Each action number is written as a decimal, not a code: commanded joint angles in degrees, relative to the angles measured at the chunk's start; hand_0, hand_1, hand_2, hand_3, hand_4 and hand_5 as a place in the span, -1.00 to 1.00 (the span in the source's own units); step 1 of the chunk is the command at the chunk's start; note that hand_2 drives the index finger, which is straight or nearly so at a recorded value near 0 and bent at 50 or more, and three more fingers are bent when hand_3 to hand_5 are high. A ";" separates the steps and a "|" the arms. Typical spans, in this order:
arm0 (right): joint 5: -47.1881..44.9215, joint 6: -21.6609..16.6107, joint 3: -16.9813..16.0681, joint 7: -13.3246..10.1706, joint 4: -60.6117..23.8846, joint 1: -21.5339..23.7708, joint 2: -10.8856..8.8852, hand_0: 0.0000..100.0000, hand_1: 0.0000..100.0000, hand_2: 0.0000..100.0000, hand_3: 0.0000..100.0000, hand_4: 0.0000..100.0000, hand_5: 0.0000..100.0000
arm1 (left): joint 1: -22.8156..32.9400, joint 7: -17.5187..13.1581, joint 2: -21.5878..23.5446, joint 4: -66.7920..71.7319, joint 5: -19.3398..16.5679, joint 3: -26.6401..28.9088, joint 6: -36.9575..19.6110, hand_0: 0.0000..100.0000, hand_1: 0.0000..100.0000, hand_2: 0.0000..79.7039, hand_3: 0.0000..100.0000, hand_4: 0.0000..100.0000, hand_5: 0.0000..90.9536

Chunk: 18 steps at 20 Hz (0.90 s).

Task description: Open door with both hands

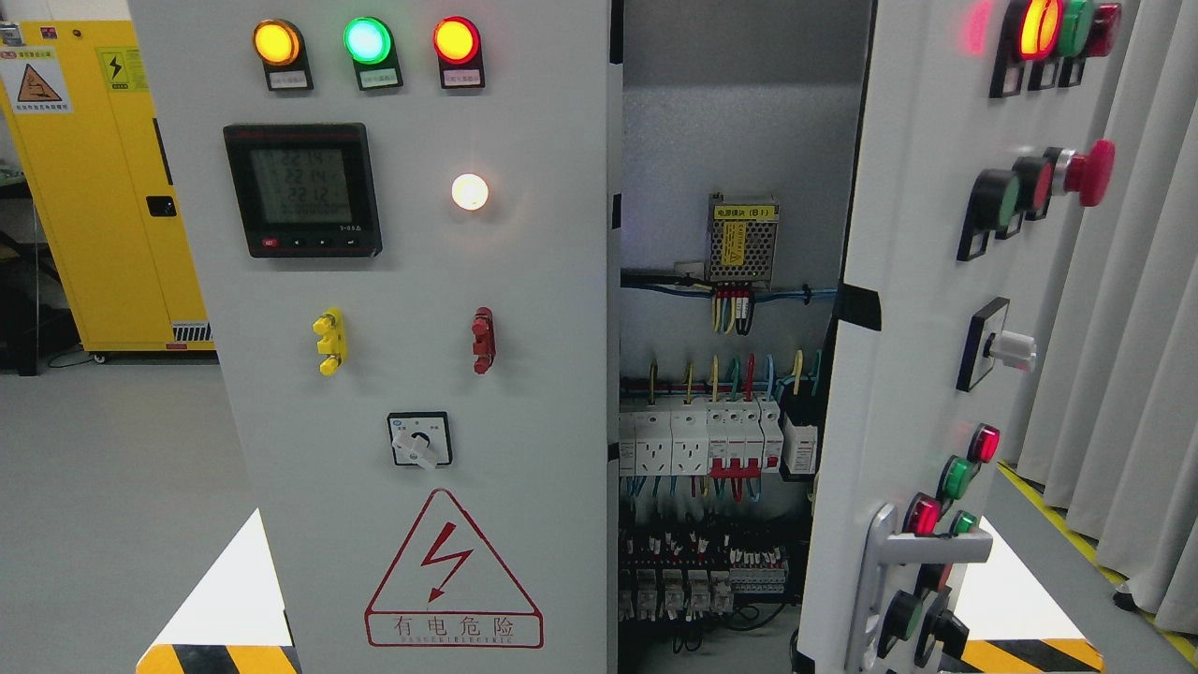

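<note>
To your left stands a tall yellow metal storage cabinet bearing warning stickers and a black handle, its base resting on the smooth pale grey floor. Dark furniture sits just beside the cabinet at the frame's left edge, too cut off to identify. To your right, light grey pleated curtains hang down to the floor, where a yellow safety line runs along their foot. The lighting is even and bright.
</note>
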 commanded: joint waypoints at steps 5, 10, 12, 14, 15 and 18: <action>-0.01 0.05 -0.01 0.01 0.01 1.24 -0.09 -1.00 0.00 -0.92 -1.00 -1.00 -1.00 | -14.88 -0.58 8.01 -22.33 14.35 -0.72 16.59 -0.76 0.11 -1.00 -1.00 -1.00 -1.00; -0.01 0.05 -0.01 0.01 0.01 1.33 0.00 -1.00 0.00 -0.92 -1.00 -1.00 -1.00 | -30.60 -0.50 6.78 -22.43 19.38 -0.63 26.62 -0.76 0.11 -1.00 -1.00 -1.00 -1.00; -0.01 0.05 -0.01 0.01 0.01 1.33 0.00 -1.00 0.00 -0.92 -1.00 -1.00 -1.00 | -37.46 -0.50 2.23 -21.30 19.38 -0.72 31.71 -0.76 0.11 -1.00 -1.00 -1.00 -1.00; -0.01 0.05 -0.01 0.01 0.01 1.33 0.00 -1.00 0.00 -0.92 -1.00 -1.00 -1.00 | -44.58 -0.41 -3.75 -18.40 19.29 -0.72 38.30 -0.76 0.11 -1.00 -1.00 -1.00 -1.00; -0.01 0.05 -0.01 0.01 0.01 1.33 0.00 -1.00 0.00 -0.92 -1.00 -1.00 -1.00 | -48.18 -0.41 -6.56 -16.65 19.20 -0.72 41.21 -0.76 0.11 -1.00 -1.00 -1.00 -1.00; -0.01 0.05 -0.01 0.01 0.01 1.33 0.00 -1.00 0.00 -0.92 -1.00 -1.00 -1.00 | -58.47 -0.32 -13.95 -10.76 18.59 -0.72 47.28 -0.76 0.11 -1.00 -1.00 -1.00 -1.00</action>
